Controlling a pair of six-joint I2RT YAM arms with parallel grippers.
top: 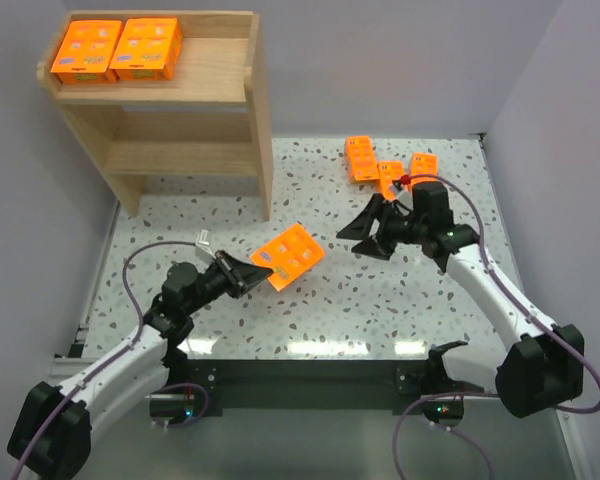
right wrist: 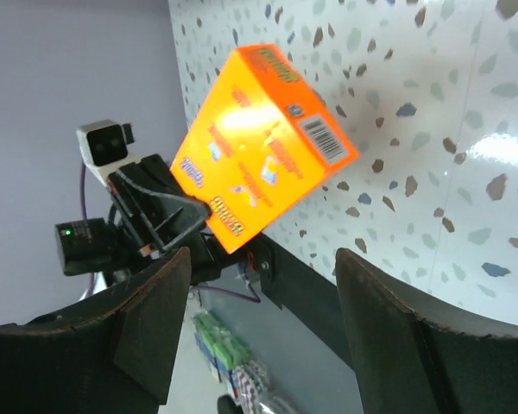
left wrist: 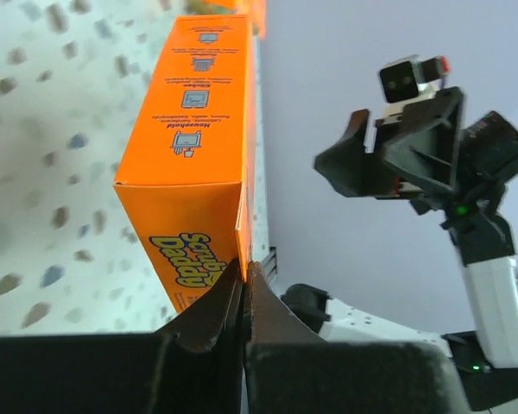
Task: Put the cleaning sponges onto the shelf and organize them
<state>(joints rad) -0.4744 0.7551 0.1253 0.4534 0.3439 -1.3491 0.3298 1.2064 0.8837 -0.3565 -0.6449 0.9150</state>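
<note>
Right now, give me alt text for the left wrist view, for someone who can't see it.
The left fingers are shut on the thin edge of an orange sponge pack, with the speckled table behind it. Beyond it, the right fingers stand open against a pale wall.

This is a robot lab test cell, not a home or shop. Two black-and-white robot arms, the left arm (top: pixel 120 365) and the right arm (top: pixel 495 295), are bolted at the near edge of a speckled desk (top: pixel 380 310), with purple cables (top: pixel 126 272) looping from them. Plain pale walls (top: pixel 400 60) box the desk in on three sides, and the only furnishings are a bare wooden shelf (top: pixel 180 157) and copies of one orange sponge pack (top: pixel 290 255).
</note>
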